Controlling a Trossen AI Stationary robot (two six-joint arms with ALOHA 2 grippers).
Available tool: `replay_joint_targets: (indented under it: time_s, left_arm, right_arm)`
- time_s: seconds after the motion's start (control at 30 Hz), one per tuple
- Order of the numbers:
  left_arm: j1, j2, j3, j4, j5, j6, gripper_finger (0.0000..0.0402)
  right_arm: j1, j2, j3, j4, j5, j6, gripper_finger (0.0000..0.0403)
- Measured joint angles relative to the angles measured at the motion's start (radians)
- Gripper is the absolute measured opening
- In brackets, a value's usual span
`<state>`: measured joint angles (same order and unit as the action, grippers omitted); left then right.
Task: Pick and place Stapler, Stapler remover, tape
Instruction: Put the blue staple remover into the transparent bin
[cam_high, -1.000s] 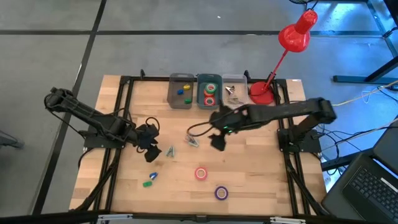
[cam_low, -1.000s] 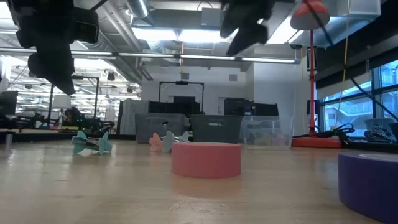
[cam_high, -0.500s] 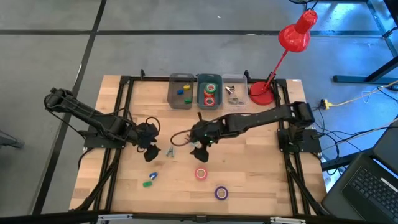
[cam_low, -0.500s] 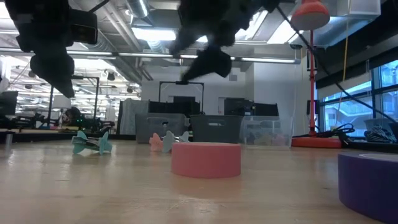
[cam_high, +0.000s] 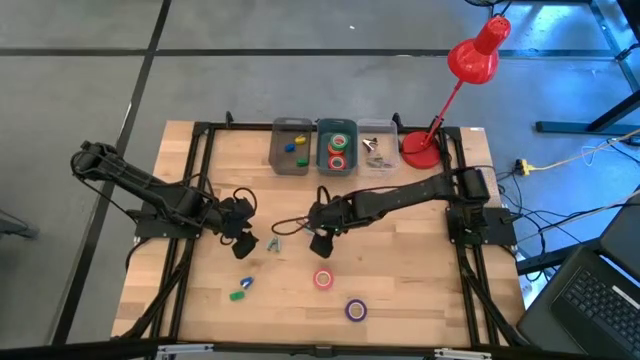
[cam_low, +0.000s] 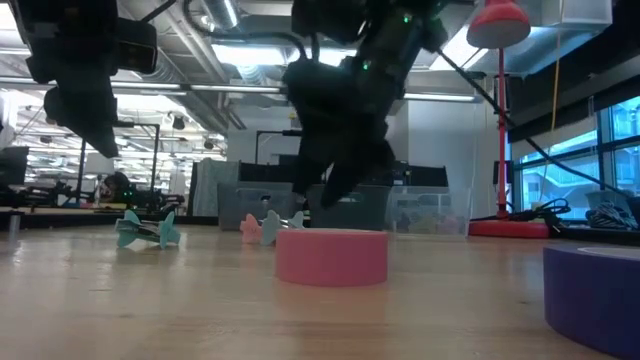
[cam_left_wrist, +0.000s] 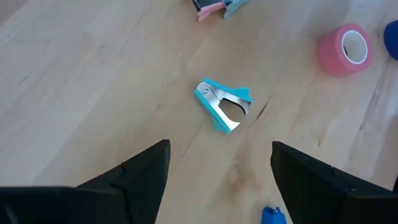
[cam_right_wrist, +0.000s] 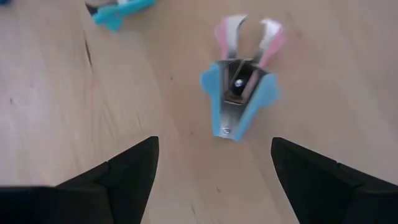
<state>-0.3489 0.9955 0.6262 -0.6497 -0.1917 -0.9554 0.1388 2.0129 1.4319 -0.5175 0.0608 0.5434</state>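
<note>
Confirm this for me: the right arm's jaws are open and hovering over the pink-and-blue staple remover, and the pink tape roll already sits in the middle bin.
Not quite. The pink tape roll lies loose on the wooden table, near its front, as the high view shows. The rest holds: the right gripper has its jaws open over the pink-and-blue staple remover.

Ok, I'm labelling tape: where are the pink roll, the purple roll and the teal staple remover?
pink roll (cam_high: 323, 279), high view, its ring.
purple roll (cam_high: 356, 310), high view, its ring.
teal staple remover (cam_left_wrist: 222, 106), left wrist view, metal jaws.
</note>
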Motion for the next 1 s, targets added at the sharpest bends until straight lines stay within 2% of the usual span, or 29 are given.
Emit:
replay_joint_targets:
  time_s: [0.6,0.73,1.0]
  left_arm:
    - [0.0,0.0,0.0,-0.005,0.001,-0.001,0.0267]
    - [0.0,0.0,0.0,-0.005,0.002,-0.001,0.0267]
    - [0.0,0.0,0.0,-0.005,0.001,-0.001,0.0267]
  right_arm:
    - [0.002,0.128,0.002,0.132,0.004,-0.025,0.0307]
    - [0.001,0.13,0.002,0.142,0.026,-0.036,0.0259]
    - [-0.006,0.134,0.001,0.154,0.04,-0.081,0.0104]
